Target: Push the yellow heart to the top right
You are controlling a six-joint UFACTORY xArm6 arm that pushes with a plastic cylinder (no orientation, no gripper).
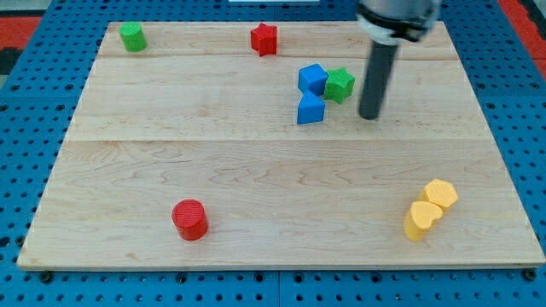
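Two yellow blocks sit touching near the view's bottom right. The lower left one looks like the yellow heart (pixel 421 220). The upper right one is an angular yellow block (pixel 440 194). My tip (pixel 369 116) rests on the wooden board (pixel 256 170) in the upper right part, well above and to the left of the yellow pair. It stands just right of a green star (pixel 339 84), without clearly touching it.
A blue cube (pixel 312 78) and a blue block (pixel 310 109) sit left of the green star. A red star (pixel 264 38) is at top centre, a green block (pixel 131 36) at top left, and a red cylinder (pixel 189 219) at bottom left.
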